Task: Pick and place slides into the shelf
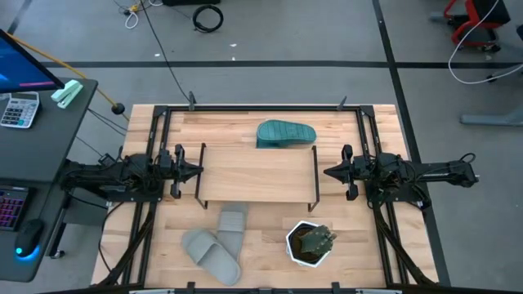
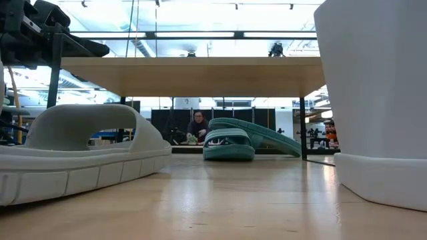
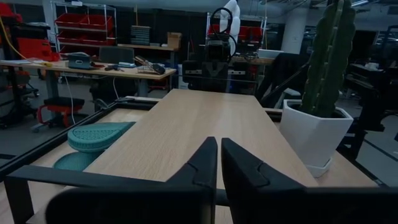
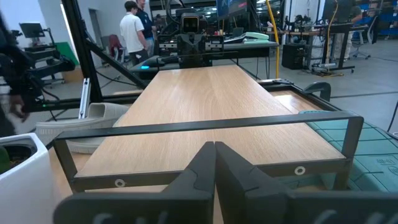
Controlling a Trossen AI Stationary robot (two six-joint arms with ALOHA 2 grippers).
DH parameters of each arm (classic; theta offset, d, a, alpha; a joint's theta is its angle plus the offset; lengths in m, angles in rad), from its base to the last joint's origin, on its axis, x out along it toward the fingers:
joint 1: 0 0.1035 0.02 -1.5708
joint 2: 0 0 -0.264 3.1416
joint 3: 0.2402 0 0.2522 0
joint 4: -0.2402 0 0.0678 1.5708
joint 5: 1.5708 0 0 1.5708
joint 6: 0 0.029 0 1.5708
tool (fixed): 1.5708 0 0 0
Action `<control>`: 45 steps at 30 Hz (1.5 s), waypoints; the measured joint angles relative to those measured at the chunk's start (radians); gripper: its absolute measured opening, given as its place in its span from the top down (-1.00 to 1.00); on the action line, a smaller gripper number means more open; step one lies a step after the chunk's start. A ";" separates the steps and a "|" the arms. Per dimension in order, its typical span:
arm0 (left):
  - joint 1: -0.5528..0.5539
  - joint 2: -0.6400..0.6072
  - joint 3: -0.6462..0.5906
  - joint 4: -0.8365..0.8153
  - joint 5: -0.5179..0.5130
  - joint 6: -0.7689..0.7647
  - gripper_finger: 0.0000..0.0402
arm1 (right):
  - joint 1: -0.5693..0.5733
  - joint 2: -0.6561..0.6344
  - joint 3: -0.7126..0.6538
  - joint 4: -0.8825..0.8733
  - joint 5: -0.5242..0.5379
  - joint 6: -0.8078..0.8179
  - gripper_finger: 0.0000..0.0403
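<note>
Grey rubbery slides (image 1: pixel 214 247) lie near the white hexagonal pot (image 1: pixel 309 244); your reach could topple it. Both tools, left (image 1: pixel 198 171) and right (image 1: pixel 327 172), sit closed, empty, flanking the light-wood shelf (image 1: pixel 255 173).

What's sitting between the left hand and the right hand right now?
The shelf: in the high view its bare wooden board spans the gap between the left hand and the right hand, with nothing on it.
</note>
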 joint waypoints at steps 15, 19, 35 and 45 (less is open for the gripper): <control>0.000 0.000 0.000 0.000 0.000 0.000 0.88 | 0.000 0.000 0.000 0.000 0.000 0.000 0.93; 0.000 0.000 0.000 0.000 0.000 0.000 0.86 | 0.000 0.000 0.000 0.000 0.000 0.000 0.93; 0.000 0.000 0.000 0.000 0.000 0.032 0.88 | 0.000 0.000 0.000 0.000 0.000 0.000 0.93; 0.000 0.000 0.000 0.003 0.000 -0.174 0.82 | 0.000 0.000 0.000 0.000 0.000 0.000 0.93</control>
